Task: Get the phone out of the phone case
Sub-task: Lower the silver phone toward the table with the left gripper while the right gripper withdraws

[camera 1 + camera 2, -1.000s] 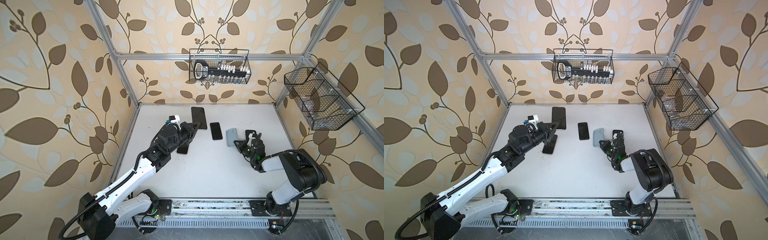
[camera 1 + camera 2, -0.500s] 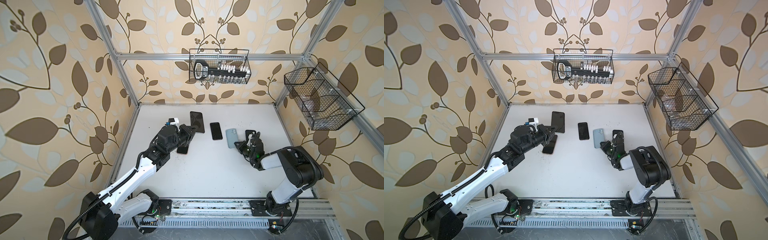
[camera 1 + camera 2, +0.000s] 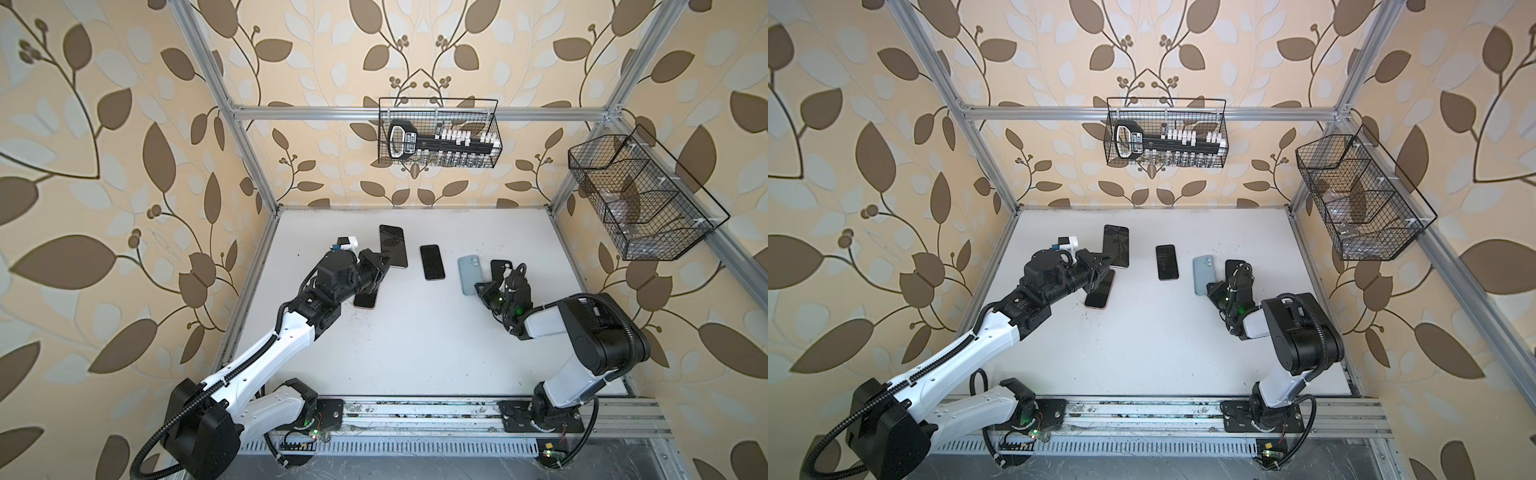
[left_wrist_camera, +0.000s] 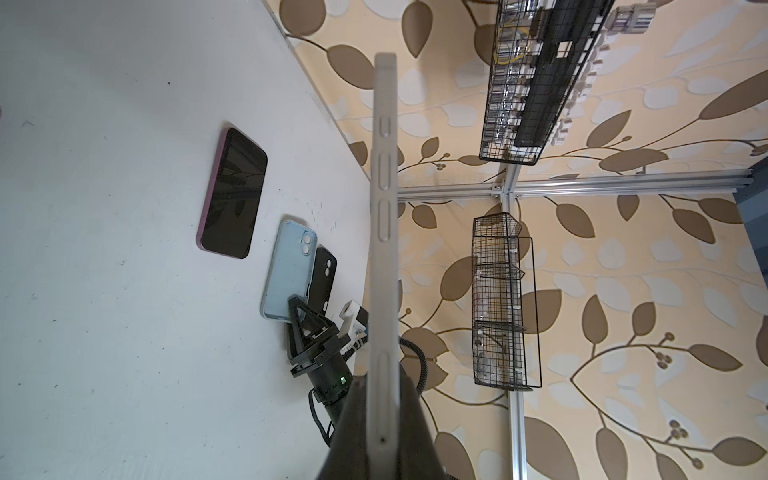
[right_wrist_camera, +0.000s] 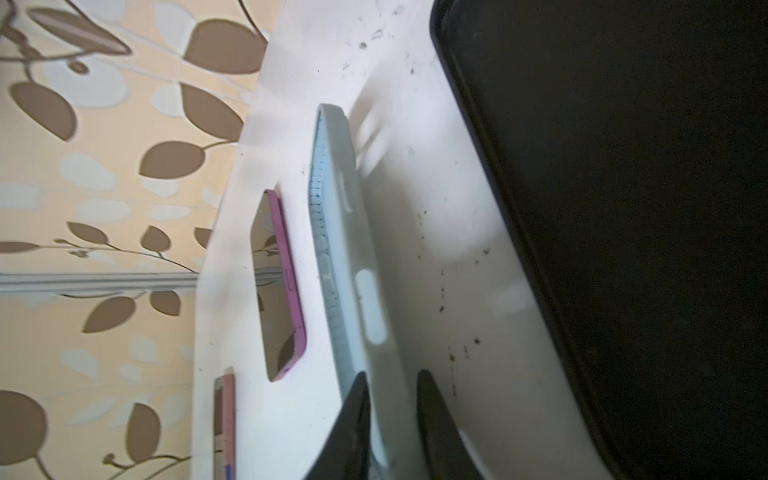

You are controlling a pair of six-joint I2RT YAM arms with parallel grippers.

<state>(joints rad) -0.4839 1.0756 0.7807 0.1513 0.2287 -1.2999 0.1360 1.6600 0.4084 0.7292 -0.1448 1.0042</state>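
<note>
My left gripper (image 3: 379,266) (image 4: 381,440) is shut on the near end of a dark-screened phone (image 3: 392,246) (image 3: 1116,246) with a pale edge (image 4: 384,187), holding it clear of the white table. The light blue phone case (image 3: 471,274) (image 3: 1204,274) (image 4: 291,274) lies open side up on the table, right of centre. My right gripper (image 3: 482,286) (image 5: 391,384) is at its near end, jaws slightly apart, open. The case's end wall (image 5: 340,249) sits between the fingers.
A black case (image 3: 500,272) (image 5: 623,208) lies right beside the blue one. A purple-edged phone (image 3: 432,262) (image 4: 232,193) lies at table centre, and a pink-edged phone (image 3: 365,300) (image 5: 224,424) is under my left wrist. Wire baskets (image 3: 438,139) (image 3: 640,195) hang on the back and right walls.
My right gripper's jaws have parted at the blue case's end, and the case has shifted slightly right. My left gripper has drawn the phone a little left and nearer.
</note>
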